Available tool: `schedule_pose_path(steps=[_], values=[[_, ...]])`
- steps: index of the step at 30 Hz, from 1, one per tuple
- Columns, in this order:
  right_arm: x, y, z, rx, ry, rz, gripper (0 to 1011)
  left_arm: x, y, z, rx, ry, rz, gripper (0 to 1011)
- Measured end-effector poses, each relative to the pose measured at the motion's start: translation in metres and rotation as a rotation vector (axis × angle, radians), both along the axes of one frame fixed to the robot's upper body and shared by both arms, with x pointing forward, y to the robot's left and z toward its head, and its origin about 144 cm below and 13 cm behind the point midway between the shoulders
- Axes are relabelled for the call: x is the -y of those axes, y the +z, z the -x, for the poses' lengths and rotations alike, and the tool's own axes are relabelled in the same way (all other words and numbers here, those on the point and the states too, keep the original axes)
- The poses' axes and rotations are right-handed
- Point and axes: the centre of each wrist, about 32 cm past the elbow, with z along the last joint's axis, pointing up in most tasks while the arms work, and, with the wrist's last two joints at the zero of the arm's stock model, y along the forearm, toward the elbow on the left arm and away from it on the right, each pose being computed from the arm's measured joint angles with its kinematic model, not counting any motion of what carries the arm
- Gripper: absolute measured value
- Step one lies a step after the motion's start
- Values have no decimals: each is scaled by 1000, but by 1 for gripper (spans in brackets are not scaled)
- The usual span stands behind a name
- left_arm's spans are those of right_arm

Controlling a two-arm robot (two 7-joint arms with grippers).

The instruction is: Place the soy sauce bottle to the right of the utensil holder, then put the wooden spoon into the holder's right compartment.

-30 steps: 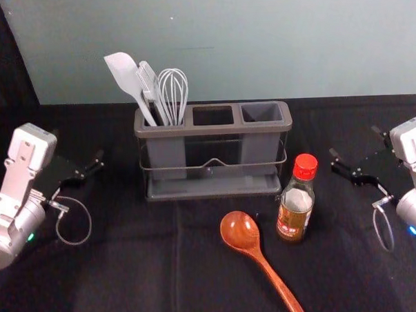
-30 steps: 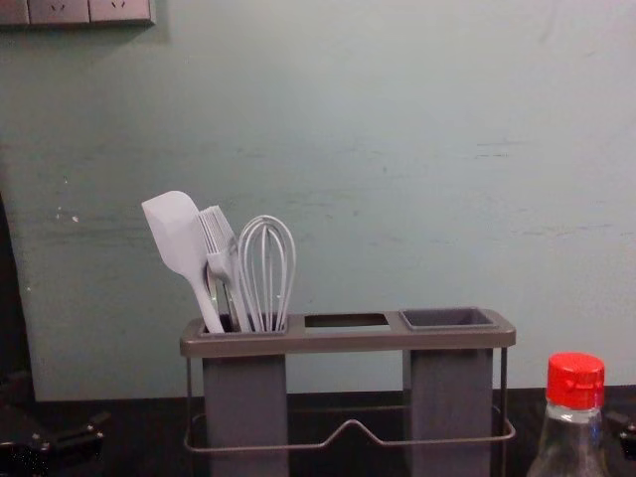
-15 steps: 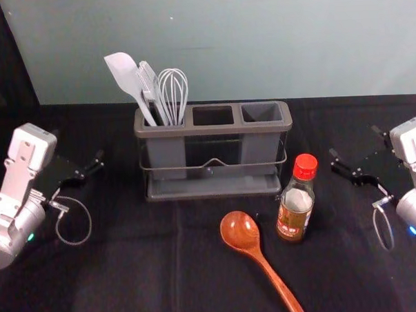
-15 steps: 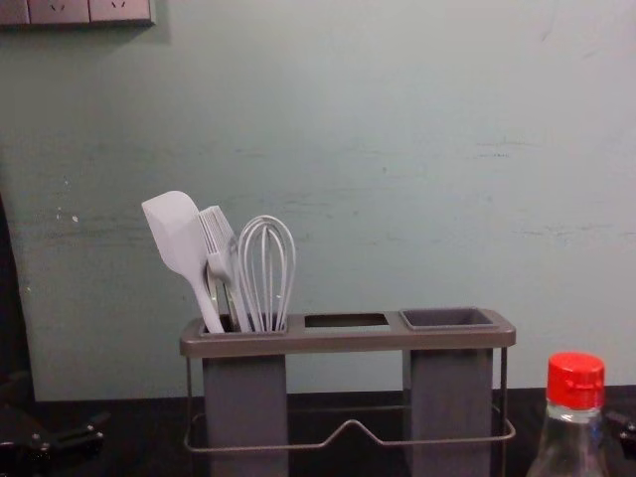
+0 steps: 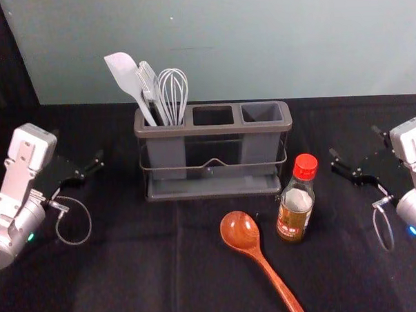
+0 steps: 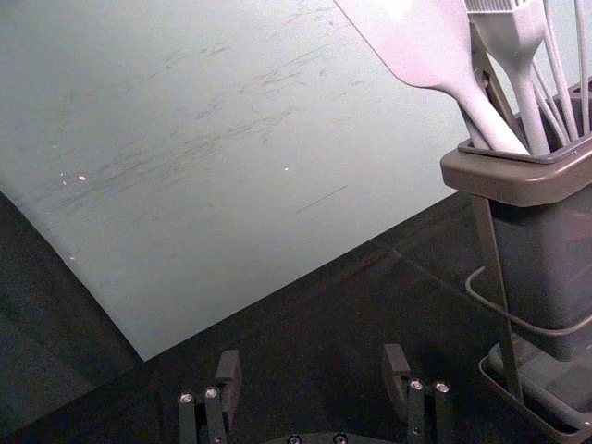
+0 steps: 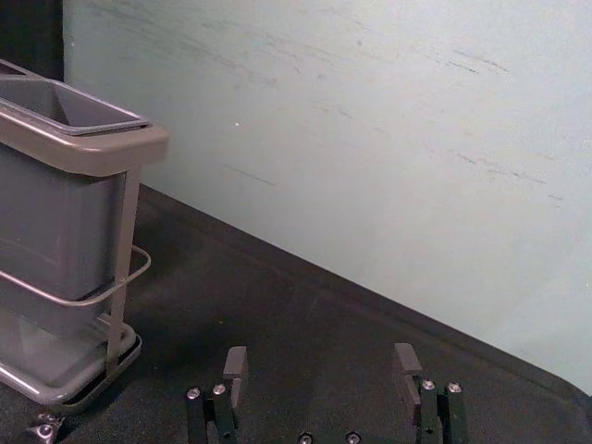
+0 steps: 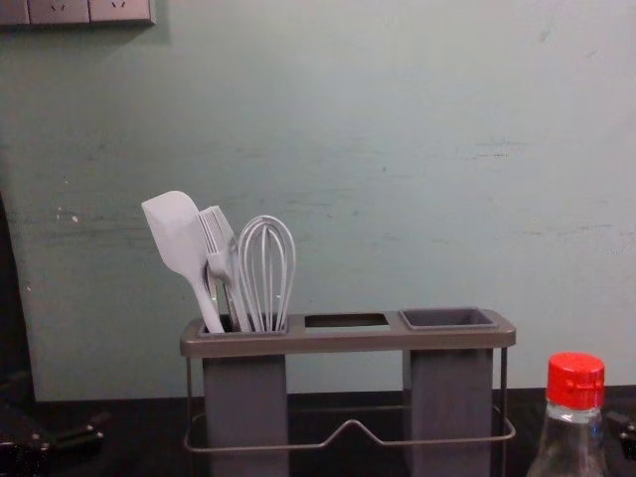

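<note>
Past the left gripper [image 6: 313, 363], idle and spread at left, the utensil holder [image 5: 214, 129] and the wooden spoon [image 5: 240, 230] lying before it, the upright soy sauce bottle [image 5: 295, 213] wants a level mid-body grasp from the right gripper [image 7: 322, 361], fingers apart at right.

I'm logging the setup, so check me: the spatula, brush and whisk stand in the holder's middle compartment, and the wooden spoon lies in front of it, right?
Not quite: the head view shows the spatula, brush and whisk in the left compartment. The wooden spoon does lie in front of the holder.
</note>
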Motion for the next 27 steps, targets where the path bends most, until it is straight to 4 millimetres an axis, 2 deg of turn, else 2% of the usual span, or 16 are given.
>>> schedule_pose_path(steps=[4,9,14,15,21,22,27], values=[[0,0,0,0,0,1,1002,0,0,0,0,0,0,1005],[6,4,9,10,-4,14,1002,0,0,0,0,0,0,1005],[13,9,35,13,11,-6,1002,0,0,0,0,0,0,1005],[13,9,35,13,11,-6,1002,0,0,0,0,0,0,1005],[23,22,70,20,69,-65,1002,0,0,0,0,0,0,1005],[23,22,70,20,69,-65,1002,0,0,0,0,0,0,1005],[27,30,95,23,152,-188,1002,0,0,0,0,0,0,1005]])
